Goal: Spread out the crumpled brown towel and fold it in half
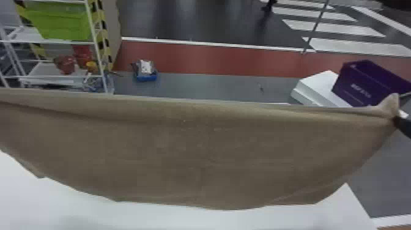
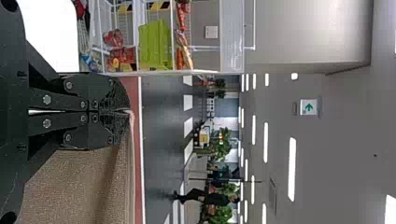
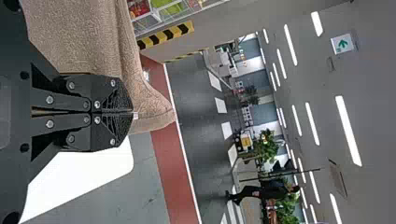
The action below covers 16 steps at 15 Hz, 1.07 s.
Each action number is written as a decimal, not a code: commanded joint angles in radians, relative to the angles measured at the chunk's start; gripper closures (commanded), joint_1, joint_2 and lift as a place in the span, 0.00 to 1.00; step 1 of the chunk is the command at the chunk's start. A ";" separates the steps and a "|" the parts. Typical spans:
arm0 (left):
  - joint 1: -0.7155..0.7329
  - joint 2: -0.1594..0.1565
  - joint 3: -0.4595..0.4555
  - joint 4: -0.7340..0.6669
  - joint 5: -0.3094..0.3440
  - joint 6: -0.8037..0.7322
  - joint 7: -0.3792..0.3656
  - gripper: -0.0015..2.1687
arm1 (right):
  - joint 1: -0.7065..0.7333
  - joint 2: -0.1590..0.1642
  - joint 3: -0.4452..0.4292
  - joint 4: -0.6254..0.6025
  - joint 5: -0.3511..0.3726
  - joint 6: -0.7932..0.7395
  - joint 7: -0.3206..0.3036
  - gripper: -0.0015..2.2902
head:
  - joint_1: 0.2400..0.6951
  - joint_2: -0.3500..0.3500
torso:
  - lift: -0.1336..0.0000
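Held up by its top edge, the brown towel [image 1: 195,153] stretches across the whole head view, its lower edge sagging in a curve in front of the white table. At the right edge of that view, my right gripper [image 1: 396,120] pinches the towel's upper corner, a small tip sticking up above it. In the right wrist view my right gripper [image 3: 132,113] is shut on the towel [image 3: 74,37], with a flap past the fingertips. My left gripper [image 2: 129,112], in the left wrist view, is shut on the edge of the towel [image 2: 79,182].
The white table [image 1: 153,217] lies below the towel. Beyond it stand a white shelf rack with a green bin [image 1: 61,24] at the left, a blue box [image 1: 146,76] on the floor, and a purple crate [image 1: 367,82] on white boxes at the right.
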State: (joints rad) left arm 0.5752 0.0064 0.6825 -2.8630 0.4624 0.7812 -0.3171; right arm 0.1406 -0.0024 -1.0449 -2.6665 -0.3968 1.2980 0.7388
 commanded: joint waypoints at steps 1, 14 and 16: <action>0.002 -0.009 0.048 -0.007 0.025 0.046 -0.030 0.66 | 0.017 0.003 -0.047 -0.038 -0.053 0.005 0.013 0.59 | 0.92 0.27 | 0.07; -0.057 -0.009 -0.064 0.091 -0.103 0.046 -0.062 0.66 | 0.040 0.003 -0.064 0.025 -0.074 0.039 0.024 0.59 | 1.00 0.29 | 0.07; -0.049 -0.009 0.000 0.091 -0.002 0.056 -0.085 0.66 | 0.045 0.003 -0.084 0.022 -0.113 0.048 0.047 0.59 | 1.00 0.28 | 0.07</action>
State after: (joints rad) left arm 0.5200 0.0061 0.6355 -2.7726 0.3869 0.8301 -0.3929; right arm 0.1827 0.0000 -1.1165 -2.6426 -0.4834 1.3405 0.7744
